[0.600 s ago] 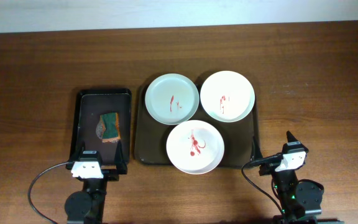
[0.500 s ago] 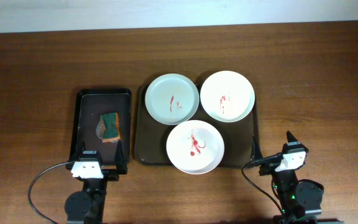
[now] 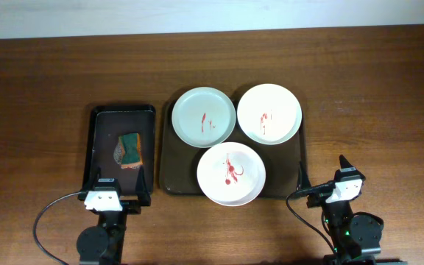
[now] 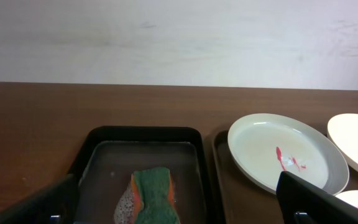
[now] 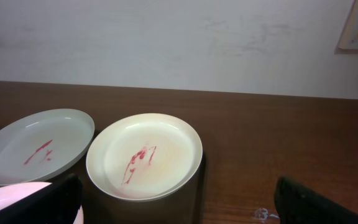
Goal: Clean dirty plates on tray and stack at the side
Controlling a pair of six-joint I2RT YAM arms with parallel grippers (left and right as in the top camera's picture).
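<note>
Three plates with red smears lie on the dark brown tray (image 3: 169, 175): a pale mint one (image 3: 205, 118) at the back left, a white one (image 3: 269, 113) at the back right, a white one (image 3: 231, 174) at the front. My left gripper (image 3: 118, 184) is open and empty at the near end of the black tray. My right gripper (image 3: 322, 173) is open and empty beside the brown tray's front right corner. The left wrist view shows the black tray and sponge between wide fingers (image 4: 179, 208). The right wrist view shows the back right plate (image 5: 145, 155) ahead of open fingers (image 5: 179, 205).
A narrower black tray (image 3: 101, 140) left of the brown tray holds a green-orange sponge (image 3: 129, 149), also in the left wrist view (image 4: 151, 196). Bare wood-grain tabletop (image 3: 374, 110) lies right of the brown tray and along the back. A pale wall stands behind the table.
</note>
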